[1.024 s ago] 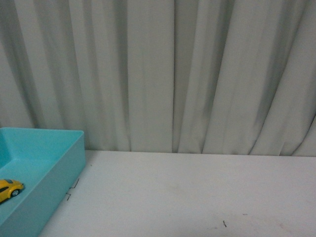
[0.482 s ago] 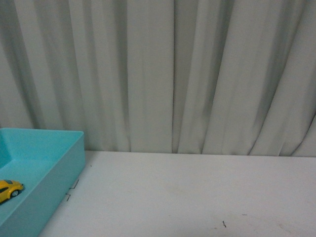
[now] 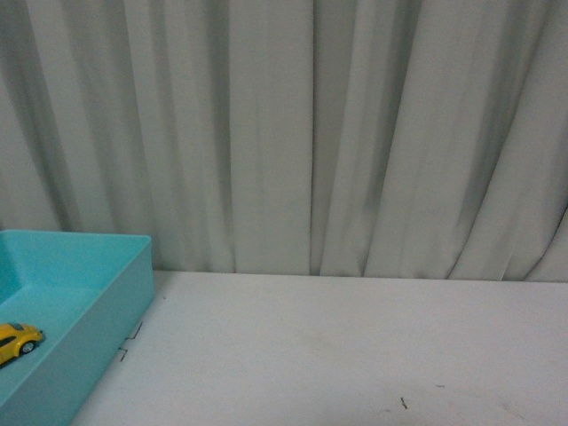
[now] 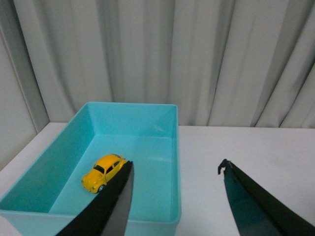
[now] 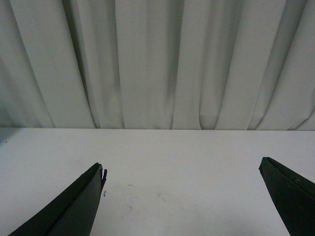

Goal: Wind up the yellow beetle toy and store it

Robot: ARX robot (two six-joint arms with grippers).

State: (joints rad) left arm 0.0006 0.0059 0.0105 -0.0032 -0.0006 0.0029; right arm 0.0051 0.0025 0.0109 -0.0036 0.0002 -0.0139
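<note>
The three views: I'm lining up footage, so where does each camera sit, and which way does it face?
Front view: on the body, facing table and curtain; no arm shows.
Left wrist view: on the left arm, above the teal bin holding the yellow beetle toy; open left gripper shows.
Right wrist view: on the right arm, facing bare table; open right gripper shows.
Front and left wrist views share bin and toy.

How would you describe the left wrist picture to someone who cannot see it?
A yellow beetle toy sits on the floor of an open turquoise bin on a white table. Nearer the camera, the left gripper has its two dark fingers spread open and empty, with a pale curtain behind.
</note>
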